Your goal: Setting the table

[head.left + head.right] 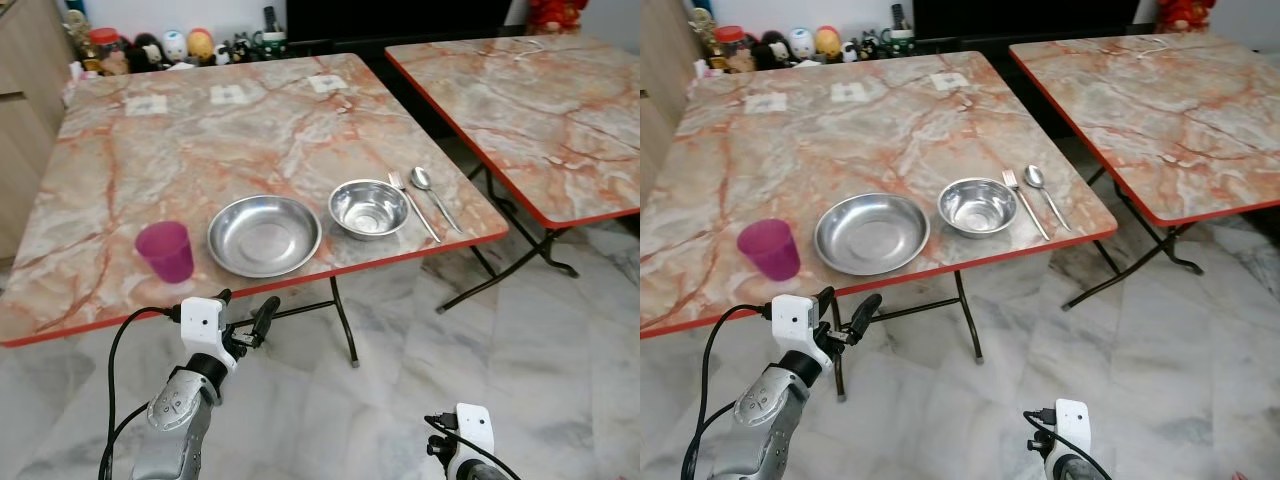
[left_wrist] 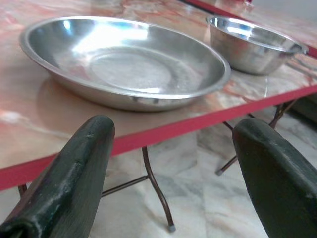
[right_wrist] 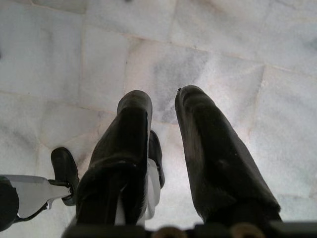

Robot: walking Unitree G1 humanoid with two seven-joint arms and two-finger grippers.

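On the marble-pattern table (image 1: pixel 180 150), along its near edge, stand a purple cup (image 1: pixel 166 250), a wide steel plate (image 1: pixel 264 235) and a steel bowl (image 1: pixel 369 208). A fork (image 1: pixel 412 203) and a spoon (image 1: pixel 430 192) lie side by side right of the bowl. My left gripper (image 1: pixel 247 312) is open and empty, just off the table's red edge, level with it and pointing at the plate (image 2: pixel 129 64). My right gripper (image 3: pixel 163 96) hangs low at my side, pointing at the floor, its fingers close together with nothing between them.
A second, similar table (image 1: pixel 530 100) stands to the right across a narrow gap. Folding metal legs (image 1: pixel 345 325) show under both tables. Toys and jars (image 1: pixel 170 45) line the back, and small white cards (image 1: pixel 232 94) lie on the far part of the table. The floor is marble tile.
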